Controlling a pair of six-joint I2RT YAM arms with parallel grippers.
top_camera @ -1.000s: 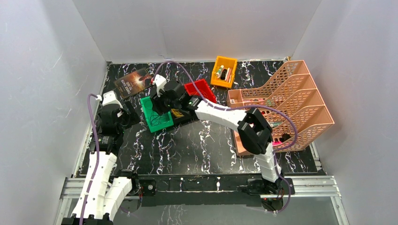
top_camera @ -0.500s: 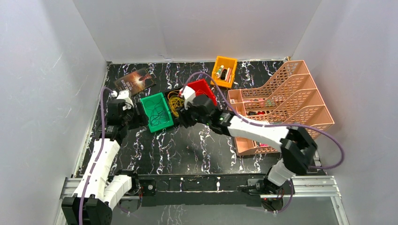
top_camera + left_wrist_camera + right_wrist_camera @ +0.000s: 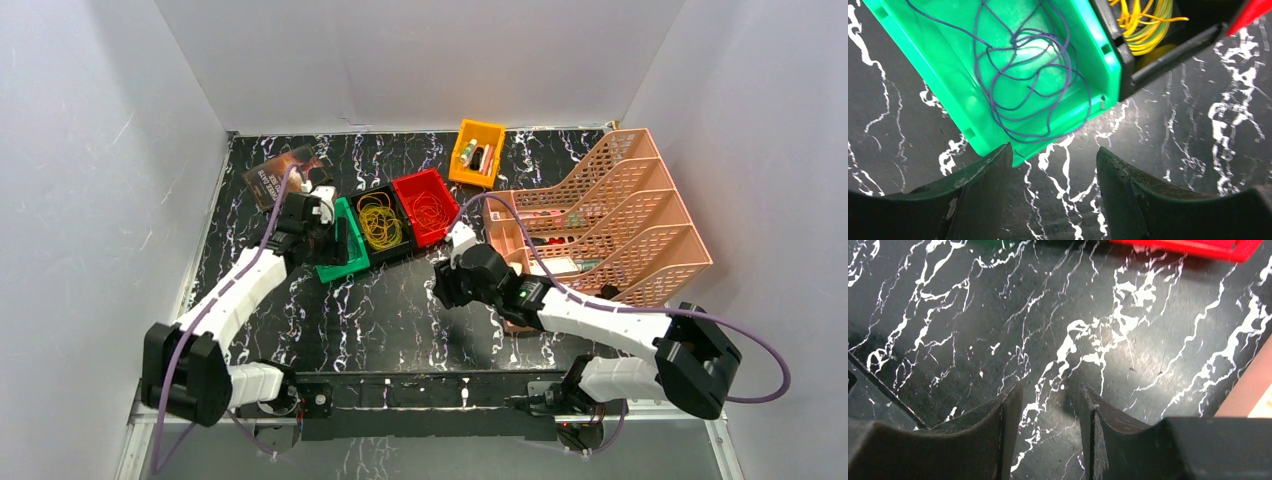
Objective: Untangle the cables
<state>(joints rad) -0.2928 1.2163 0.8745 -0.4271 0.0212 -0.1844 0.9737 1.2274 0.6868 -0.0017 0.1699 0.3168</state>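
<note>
Left gripper (image 3: 1054,152) hangs open and empty beside the green bin (image 3: 1096,60) holding the loosely coiled purple cable (image 3: 1030,75); right gripper (image 3: 1050,392) gapes empty over bare desk (image 3: 1148,340). Featherlight, limp wire: pinch one raised loop.

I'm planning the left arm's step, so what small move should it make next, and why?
Probably move the left tool in to the purple cable and close on it: its jaws are open and empty, and the purple cable lies alone in the green bin, apart from the yellow cables.
</note>
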